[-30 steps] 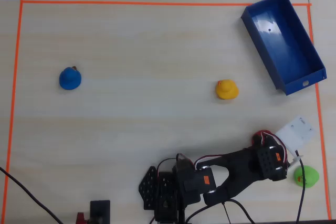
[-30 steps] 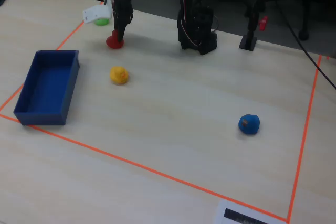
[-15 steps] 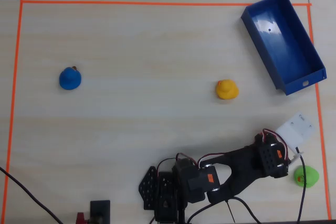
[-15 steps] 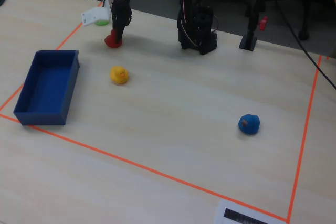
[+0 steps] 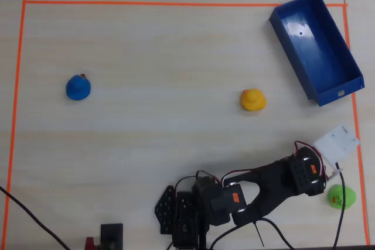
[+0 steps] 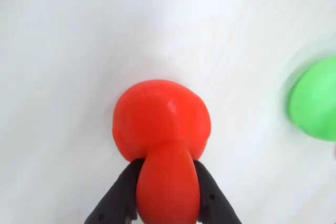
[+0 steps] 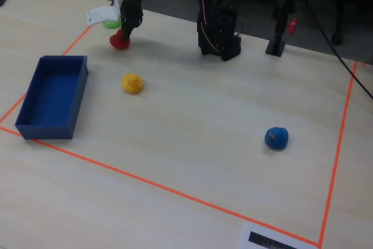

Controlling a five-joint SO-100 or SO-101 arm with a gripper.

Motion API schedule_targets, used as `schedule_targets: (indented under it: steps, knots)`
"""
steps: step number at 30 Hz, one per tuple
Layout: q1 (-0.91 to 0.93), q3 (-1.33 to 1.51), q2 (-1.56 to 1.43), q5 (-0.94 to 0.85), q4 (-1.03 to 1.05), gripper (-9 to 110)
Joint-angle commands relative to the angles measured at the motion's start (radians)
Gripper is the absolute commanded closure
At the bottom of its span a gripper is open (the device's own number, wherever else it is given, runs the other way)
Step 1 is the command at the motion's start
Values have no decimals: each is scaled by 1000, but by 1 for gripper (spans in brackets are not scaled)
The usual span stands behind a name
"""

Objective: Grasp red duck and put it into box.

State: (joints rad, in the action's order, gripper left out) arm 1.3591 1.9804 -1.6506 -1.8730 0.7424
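The red duck (image 6: 160, 121) fills the middle of the wrist view, its narrower part pinched between my two black fingers (image 6: 118, 198). My gripper (image 6: 167, 166) is shut on it. In the fixed view the red duck (image 7: 119, 41) hangs at the tip of my gripper (image 7: 125, 33), at or just above the table near the far left corner. In the overhead view my arm hides the duck. The blue box (image 5: 291, 57) lies empty at the upper right there, and at the left in the fixed view (image 7: 46, 129).
A green duck (image 5: 341, 196) (image 6: 315, 100) sits close beside my gripper. A yellow duck (image 5: 252, 99) lies off to the side of my gripper and the box. A blue duck (image 5: 77, 87) is far left in the overhead view. A white plastic piece (image 5: 337, 141) is near the wrist. Orange tape (image 5: 17, 86) frames the table.
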Motion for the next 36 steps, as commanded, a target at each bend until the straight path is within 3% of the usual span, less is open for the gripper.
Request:
schedule_targets:
  steps: [1, 7, 13, 23, 36]
  knots:
    - [-74, -204, -41, 176, 95, 101]
    - [-245, -552, -26, 385, 288, 101]
    - [-414, -762, 86, 474, 241, 101]
    - [-506, -1039, 495, 451, -9, 101]
    - [-488, -1216, 815, 390, -138, 101]
